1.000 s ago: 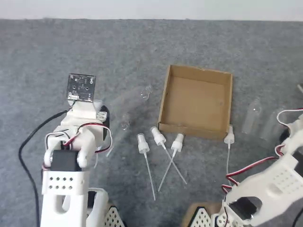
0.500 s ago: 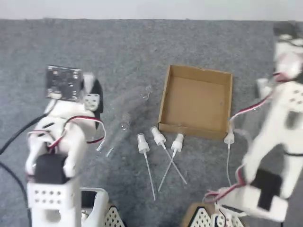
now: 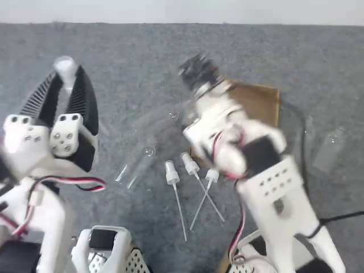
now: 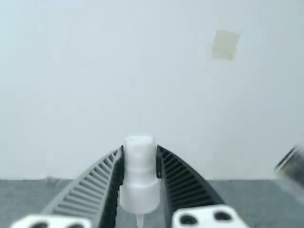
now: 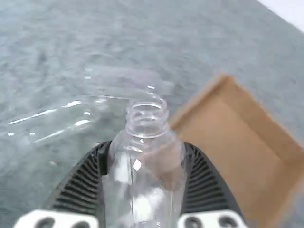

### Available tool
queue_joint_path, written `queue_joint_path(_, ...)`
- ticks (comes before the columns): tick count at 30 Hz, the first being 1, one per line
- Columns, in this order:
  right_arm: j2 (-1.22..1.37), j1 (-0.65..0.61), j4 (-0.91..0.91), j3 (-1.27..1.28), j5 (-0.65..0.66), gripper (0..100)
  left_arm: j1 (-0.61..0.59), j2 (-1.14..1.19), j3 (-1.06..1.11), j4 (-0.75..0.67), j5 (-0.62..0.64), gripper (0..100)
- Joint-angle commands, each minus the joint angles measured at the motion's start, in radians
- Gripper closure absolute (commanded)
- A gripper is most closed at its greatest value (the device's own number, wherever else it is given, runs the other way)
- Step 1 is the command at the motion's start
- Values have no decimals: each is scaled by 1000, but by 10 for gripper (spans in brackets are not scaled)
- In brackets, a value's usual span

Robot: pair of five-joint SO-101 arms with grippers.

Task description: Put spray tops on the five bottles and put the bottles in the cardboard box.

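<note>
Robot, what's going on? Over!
Left gripper shut on spray top. Right gripper shut on bottle. Three loose tops beside cardboard box.

Left gripper (image 4: pixel 139 151): spray top (image 4: pixel 139 185) between its fingers, head at the tips, stem back toward the wrist. Right gripper (image 5: pixel 147 147): bottle (image 5: pixel 142 190) between its fingers, neck out past the tips. Ahead of that neck, two lying bottles (image 5: pixel 66 121) on the table (image 3: pixel 142 57). Cardboard box (image 5: pixel 237 137) is beside and partly beneath the right arm. Three loose spray tops (image 3: pixel 189 163) lie behind the right gripper, between the arms; two stems cross. Spare bottle (image 3: pixel 330 149) lies beyond the box, away from the left gripper.
</note>
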Motion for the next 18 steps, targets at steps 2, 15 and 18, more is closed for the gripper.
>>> queue_joint_path(2, -127, -133, -257, 239, -21, 994, 54, -8, -41, -78, 74, 988)
queue_joint_path(15, -251, -295, -470, 493, -12, 993, 61, -17, 200, -227, 138, 988)
queue_joint_path(18, -263, -297, -522, 525, -12, 993, 63, -17, 239, -226, 149, 988)
